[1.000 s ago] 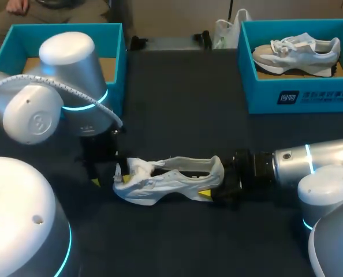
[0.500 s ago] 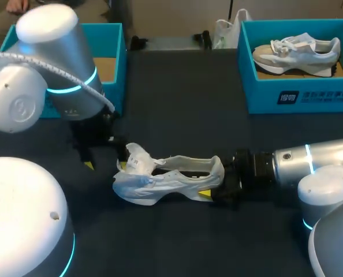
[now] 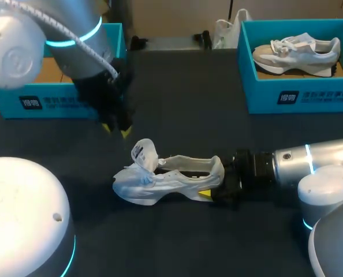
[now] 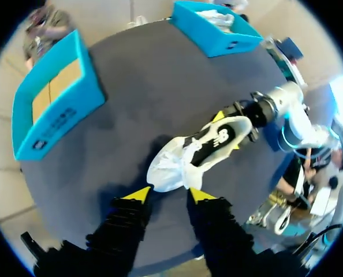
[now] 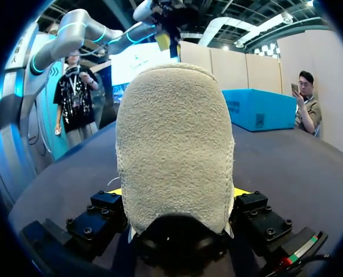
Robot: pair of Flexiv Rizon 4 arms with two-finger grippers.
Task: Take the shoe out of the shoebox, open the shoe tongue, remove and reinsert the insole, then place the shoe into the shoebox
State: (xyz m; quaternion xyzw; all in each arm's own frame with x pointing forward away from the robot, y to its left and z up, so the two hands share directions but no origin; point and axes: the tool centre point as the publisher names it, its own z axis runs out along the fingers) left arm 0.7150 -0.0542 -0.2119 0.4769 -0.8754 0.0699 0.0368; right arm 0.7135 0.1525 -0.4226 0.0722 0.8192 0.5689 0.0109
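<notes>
Nearest, the white shoe [image 3: 166,179] rests on the dark table [image 3: 183,109] with its toe toward my left and its tongue [image 3: 144,153] standing up. The right gripper [image 5: 174,193] is clamped on the shoe's heel, one yellow tip pressed against each side. Beyond the toe, the left gripper [image 3: 116,128] hangs above the table with its jaws apart, clear of the shoe. At the far edge stand two blue boxes, the left box [image 3: 62,101] just behind that gripper and the right box [image 3: 298,95] holding a second shoe [image 3: 298,51].
</notes>
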